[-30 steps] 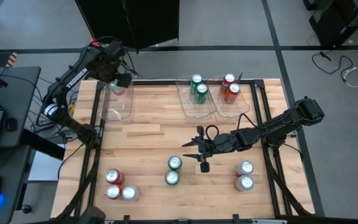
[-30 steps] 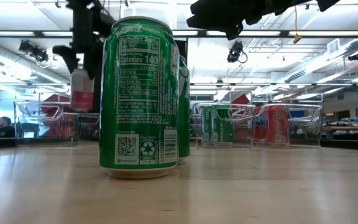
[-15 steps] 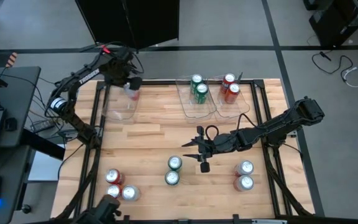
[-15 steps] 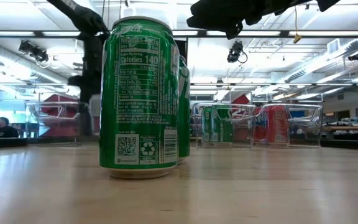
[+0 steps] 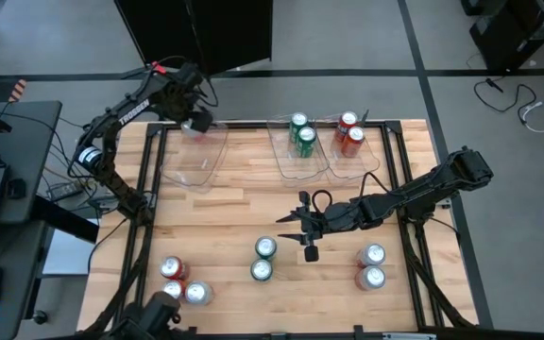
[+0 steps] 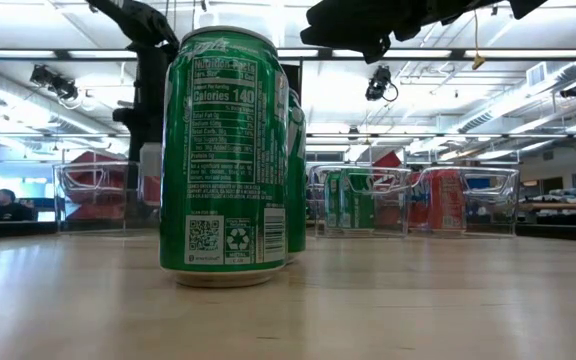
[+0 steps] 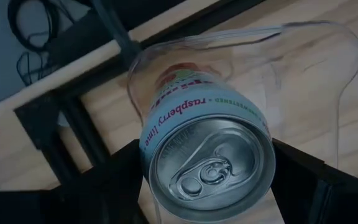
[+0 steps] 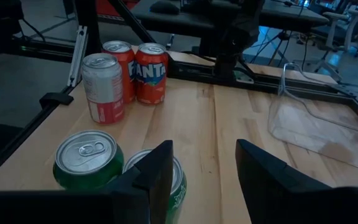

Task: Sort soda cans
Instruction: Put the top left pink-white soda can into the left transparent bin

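My left gripper (image 5: 195, 122) stands over the far-left clear bin (image 5: 196, 161), shut on a silver-white soda can (image 7: 207, 155). In the low view this can (image 6: 150, 180) shows within the bin's walls (image 6: 93, 195). My right gripper (image 5: 292, 232) hovers open above the table's middle, near two upright green cans (image 5: 263, 258). In the right wrist view its fingers (image 8: 156, 171) have nothing between them. Two green cans (image 5: 302, 132) stand in the middle bin and two red ones (image 5: 350, 132) in the right bin. My left gripper pinches the silver-white can by its side wall just below the top rim (image 7: 146, 149), one finger (image 7: 114, 186) on each side. The fingers come from above, pointing down. The can hangs nearly upright with its lower end inside the bin; whether it touches the bin's floor I cannot tell.
Three cans, red and silver-white, stand at the near left (image 5: 183, 283) and two at the near right (image 5: 371, 266). Black frame rails run along the table's left (image 5: 144, 208) and right (image 5: 399, 189) sides. Bare wood lies between the bins and the near cans.
My left gripper has carried the silver-white can down and a little toward the table's right, so the can now sits between the left bin's walls. The left bin has shifted somewhat toward the right. My right arm has kept still.
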